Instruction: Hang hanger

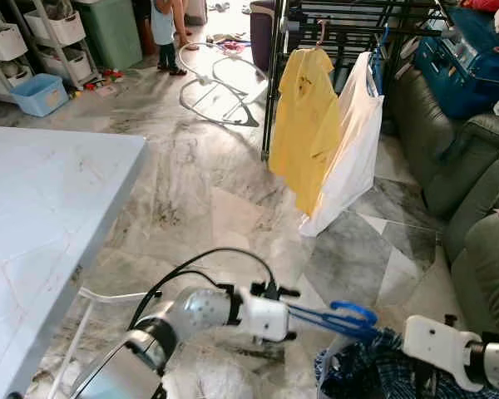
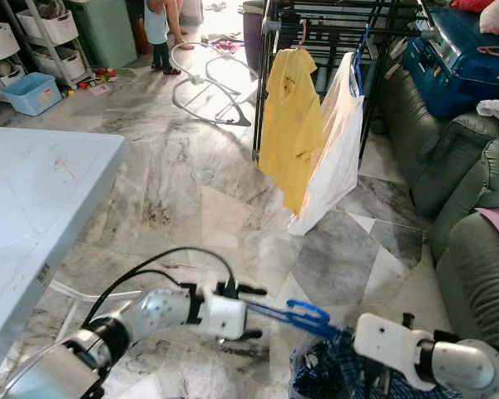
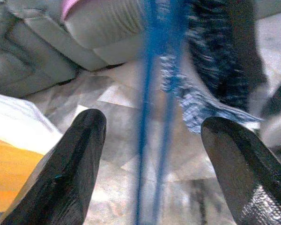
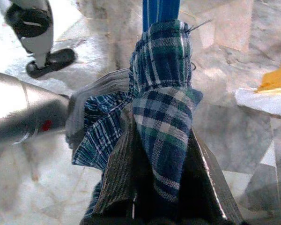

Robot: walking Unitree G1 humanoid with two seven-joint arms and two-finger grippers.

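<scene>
Plaid-draped blue hanger (image 1: 337, 318)

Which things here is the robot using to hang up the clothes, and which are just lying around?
For the job:
blue hanger
plaid shirt on it
left gripper, jaws open either side of the hanger
right gripper, holding the shirt
drying rack with the yellow shirt

Lying about:
white table
green sofa
blue bin
white metal frame on the floor

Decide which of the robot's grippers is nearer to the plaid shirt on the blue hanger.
Right. The right gripper has the plaid shirt draped over its fingers. The left gripper sits farther along the blue hanger, fingers spread either side of it, beside the shirt.
</scene>
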